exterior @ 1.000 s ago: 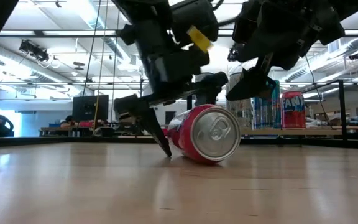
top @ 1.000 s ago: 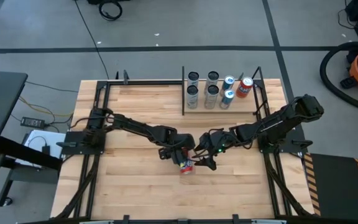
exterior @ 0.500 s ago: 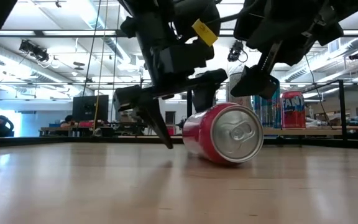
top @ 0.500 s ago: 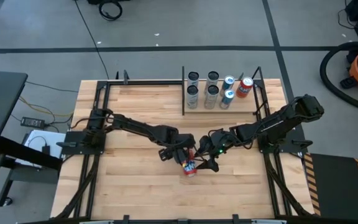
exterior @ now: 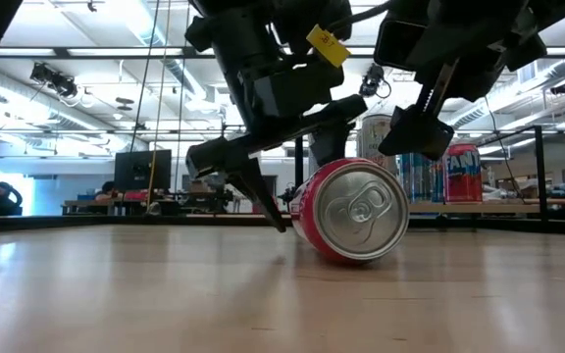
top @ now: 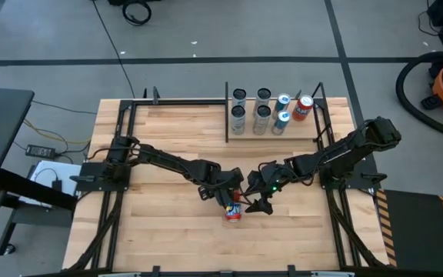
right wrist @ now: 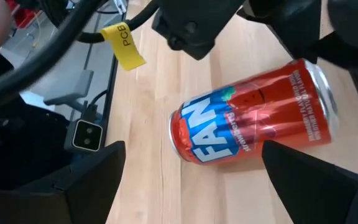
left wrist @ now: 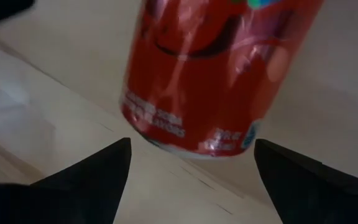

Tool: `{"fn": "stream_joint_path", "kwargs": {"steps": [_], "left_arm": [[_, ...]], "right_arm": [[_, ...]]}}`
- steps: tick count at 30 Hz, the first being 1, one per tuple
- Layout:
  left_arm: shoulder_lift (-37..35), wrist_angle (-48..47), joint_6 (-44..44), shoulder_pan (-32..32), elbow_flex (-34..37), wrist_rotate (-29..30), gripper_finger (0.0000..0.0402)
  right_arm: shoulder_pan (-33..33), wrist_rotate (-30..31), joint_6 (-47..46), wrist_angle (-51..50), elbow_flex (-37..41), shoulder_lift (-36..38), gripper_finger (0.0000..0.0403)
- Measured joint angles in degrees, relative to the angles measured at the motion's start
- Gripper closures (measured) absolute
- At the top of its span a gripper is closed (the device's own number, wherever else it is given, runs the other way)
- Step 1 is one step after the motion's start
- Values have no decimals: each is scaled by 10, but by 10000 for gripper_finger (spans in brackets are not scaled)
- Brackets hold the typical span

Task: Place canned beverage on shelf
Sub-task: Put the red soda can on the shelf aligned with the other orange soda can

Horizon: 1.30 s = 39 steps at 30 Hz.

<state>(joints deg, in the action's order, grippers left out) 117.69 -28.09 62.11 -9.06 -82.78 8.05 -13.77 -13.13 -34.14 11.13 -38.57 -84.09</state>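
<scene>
A red Fanta can (top: 232, 211) lies on its side on the planked tabletop, its top end toward the near edge (exterior: 351, 211). My left gripper (top: 227, 197) is open just behind it. In the left wrist view its fingers stand on either side of the can's near end (left wrist: 197, 124). My right gripper (top: 261, 203) is open to the can's right, well above the table, with the can (right wrist: 253, 121) ahead of its fingers. The shelf (top: 298, 132), a pale panel with black rods, stands at the far right. My left gripper comes at the can from the far left, slanting down. One fingertip (exterior: 281, 224) stands close beside the can's side wall (exterior: 298, 218). I cannot tell whether it touches. The can lies on the table.
Several upright cans (top: 261, 114), silver, blue and one red (top: 304, 106), stand on the shelf, and they also show in the low view (exterior: 462, 172). Black frame rails run along the table's left (top: 110, 192) and right (top: 337, 200) sides. Bare tabletop lies near the front edge.
The can has rolled a little toward the table's near edge and right, staying on its side. My left gripper has hardly moved, still open. My right gripper has shifted slightly toward the near edge and right.
</scene>
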Motion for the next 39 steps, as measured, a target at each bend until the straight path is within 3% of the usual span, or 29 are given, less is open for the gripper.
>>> {"fn": "stream_joint_path", "kwargs": {"steps": [16,39], "left_arm": [[-2,-51,51,-36,-52,12,60],[23,-22,65,-20,-51,-58,60]], "right_arm": [[-4,1,14,-1,0,0,16],[0,0,11,9,0,1,16]]}}
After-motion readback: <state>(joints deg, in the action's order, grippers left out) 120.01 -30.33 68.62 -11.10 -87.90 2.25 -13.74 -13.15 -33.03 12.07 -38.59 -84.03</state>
